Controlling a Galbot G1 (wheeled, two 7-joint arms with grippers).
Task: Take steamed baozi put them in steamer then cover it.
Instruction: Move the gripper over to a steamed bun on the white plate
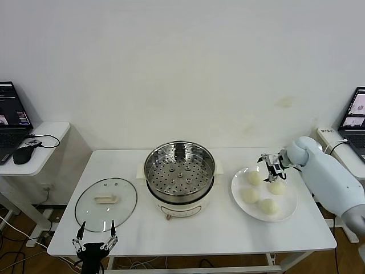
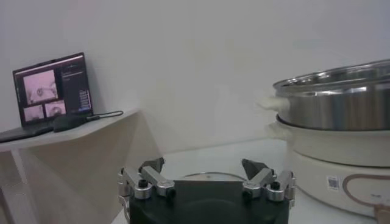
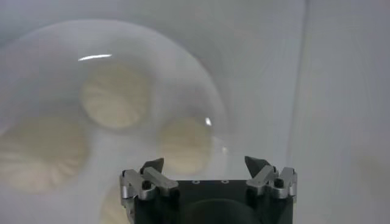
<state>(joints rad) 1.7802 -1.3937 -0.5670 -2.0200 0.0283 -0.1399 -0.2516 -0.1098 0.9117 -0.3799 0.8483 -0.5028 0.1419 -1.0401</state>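
Hovering my right gripper (image 1: pixel 272 166) with jaws wide and empty over the flat white plate (image 1: pixel 288 212) near the table's right edge, I had not yet lifted any of the four round cream-white steamed baozi (image 1: pixel 250 196). The shiny steel steamer (image 1: pixel 179 170) at the table's centre sat empty on its perforated tray. The clear glass cover (image 1: pixel 106 204) lay towards the front left corner, my left gripper (image 1: pixel 94 236) parked wide open beside it. Everything remained to do.
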